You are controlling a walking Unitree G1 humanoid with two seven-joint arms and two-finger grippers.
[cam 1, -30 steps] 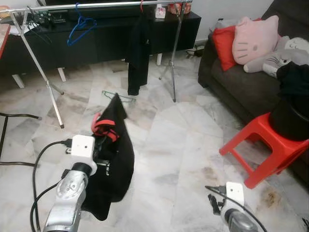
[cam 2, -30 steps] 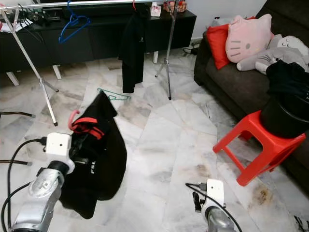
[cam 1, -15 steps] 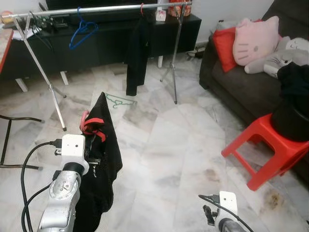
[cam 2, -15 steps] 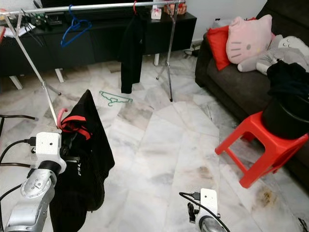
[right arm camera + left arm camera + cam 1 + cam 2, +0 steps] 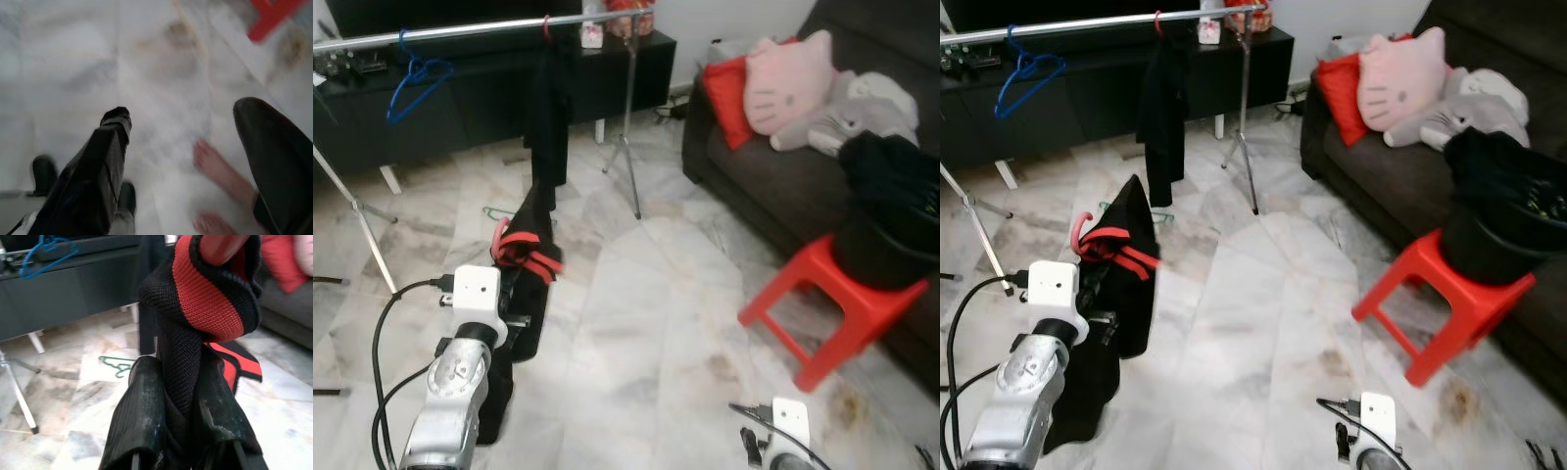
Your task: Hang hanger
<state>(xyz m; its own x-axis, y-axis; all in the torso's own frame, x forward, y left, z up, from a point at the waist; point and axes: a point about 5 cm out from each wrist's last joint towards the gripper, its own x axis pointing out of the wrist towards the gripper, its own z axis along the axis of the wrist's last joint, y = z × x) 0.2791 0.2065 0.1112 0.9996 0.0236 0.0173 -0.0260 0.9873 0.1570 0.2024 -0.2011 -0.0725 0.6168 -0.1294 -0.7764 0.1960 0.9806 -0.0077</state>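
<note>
Hanger [image 5: 499, 235] with black garment [image 5: 195, 328] pinched in left claw [image 5: 183, 431]; right claw [image 5: 186, 161] wide

You see a pale marble floor [image 5: 646, 323] carrying a red stool [image 5: 827, 304], a green hanger [image 5: 499, 212] and the rack's legs [image 5: 628, 166].

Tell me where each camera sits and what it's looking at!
Left eye: head, looking down at the rack; left arm shows.
Right eye: head, same room, red stool.
Left wrist: looks along the left gripper clamping the black garment.
Right wrist: right gripper open over floor.
Shared: blue hanger.
</note>
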